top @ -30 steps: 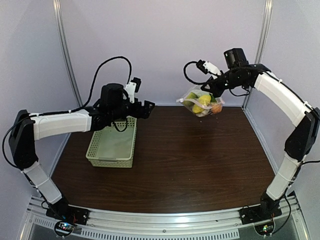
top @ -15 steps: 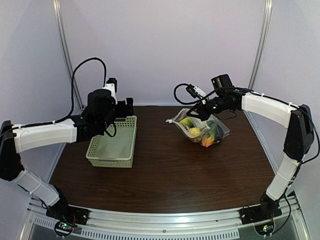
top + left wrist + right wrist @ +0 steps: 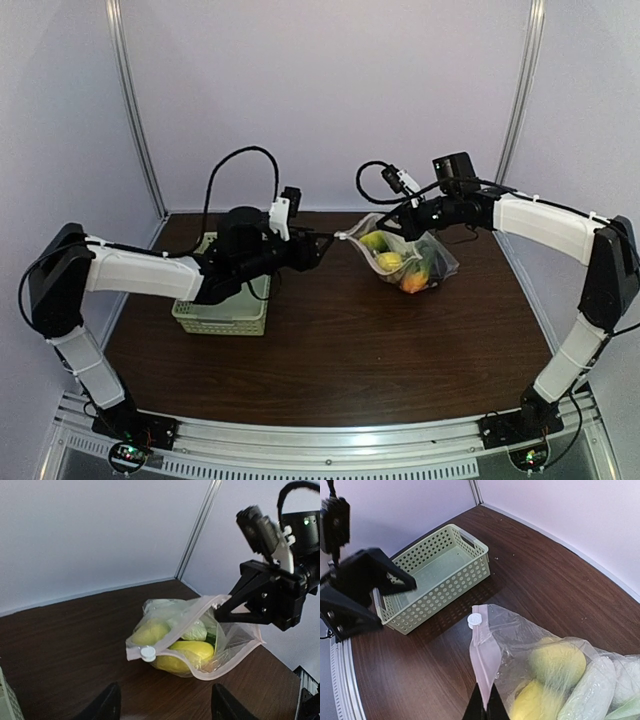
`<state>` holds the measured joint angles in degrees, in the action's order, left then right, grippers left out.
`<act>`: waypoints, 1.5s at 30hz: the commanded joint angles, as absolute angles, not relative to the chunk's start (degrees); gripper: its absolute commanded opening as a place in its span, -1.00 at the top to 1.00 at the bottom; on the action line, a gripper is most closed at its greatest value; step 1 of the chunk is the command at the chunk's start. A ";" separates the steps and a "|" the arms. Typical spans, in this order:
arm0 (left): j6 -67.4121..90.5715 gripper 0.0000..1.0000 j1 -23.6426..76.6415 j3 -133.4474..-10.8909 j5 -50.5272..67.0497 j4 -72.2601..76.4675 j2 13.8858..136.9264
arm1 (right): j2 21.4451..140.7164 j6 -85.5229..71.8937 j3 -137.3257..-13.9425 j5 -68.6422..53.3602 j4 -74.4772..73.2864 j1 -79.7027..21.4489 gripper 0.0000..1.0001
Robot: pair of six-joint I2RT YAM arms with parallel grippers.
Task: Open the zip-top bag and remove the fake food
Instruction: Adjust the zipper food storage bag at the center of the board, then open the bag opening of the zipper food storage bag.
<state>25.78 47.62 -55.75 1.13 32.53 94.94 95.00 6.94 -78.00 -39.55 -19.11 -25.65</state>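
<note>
The zip-top bag [image 3: 408,257] rests on the table at the back, right of the middle, clear and holding fake food: yellow pieces [image 3: 188,651], a pale green one [image 3: 196,630] and an orange one [image 3: 414,283]. My right gripper [image 3: 485,706] is shut on the bag's pale zip strip [image 3: 485,656] and holds that edge up. The white slider [image 3: 147,653] sits at the strip's free end. My left gripper [image 3: 166,707] is open just in front of the slider, touching nothing. In the top view the left gripper [image 3: 322,243] points at the bag's left corner.
A pale green lattice basket [image 3: 436,579] stands to the left of the bag, partly under the left arm [image 3: 150,275] in the top view. The booth's back wall and corner post [image 3: 195,527] are close behind the bag.
The right gripper brought the bag down from the air onto the table. The left arm swung from above the basket rightward until its gripper reached the bag's slider end.
</note>
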 commanded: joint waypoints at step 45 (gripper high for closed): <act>66.49 0.44 50.07 -65.42 1.00 10.17 108.50 | 91.35 10.93 -78.28 -9.63 -14.70 -37.02 1.00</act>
<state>69.52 50.96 -65.25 4.58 19.09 113.58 92.53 10.83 -76.34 -12.62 -16.36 -36.97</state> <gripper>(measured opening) 0.162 0.016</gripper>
